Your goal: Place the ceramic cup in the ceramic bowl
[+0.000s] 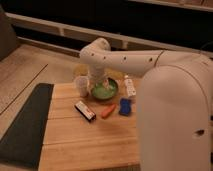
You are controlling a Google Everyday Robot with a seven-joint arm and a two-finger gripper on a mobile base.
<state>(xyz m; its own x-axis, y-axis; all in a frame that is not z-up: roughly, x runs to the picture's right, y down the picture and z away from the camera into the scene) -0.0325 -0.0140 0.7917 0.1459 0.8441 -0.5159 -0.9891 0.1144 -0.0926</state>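
The ceramic cup (81, 85) is small and pale and stands upright on the wooden table (90, 140), just left of the ceramic bowl (106, 90). The bowl is green and glossy, with something pale inside it. My white arm reaches in from the right and bends down at its elbow. The gripper (97, 81) hangs between the cup and the bowl, over the bowl's left rim and close beside the cup. The wrist hides its tips, and I cannot tell whether it touches the cup.
A dark box with a white label (85, 110), an orange stick-like item (107, 111) and a blue item (125, 106) lie in front of the bowl. A white bottle (130, 86) lies to its right. A dark mat (25, 125) lies on the floor to the table's left.
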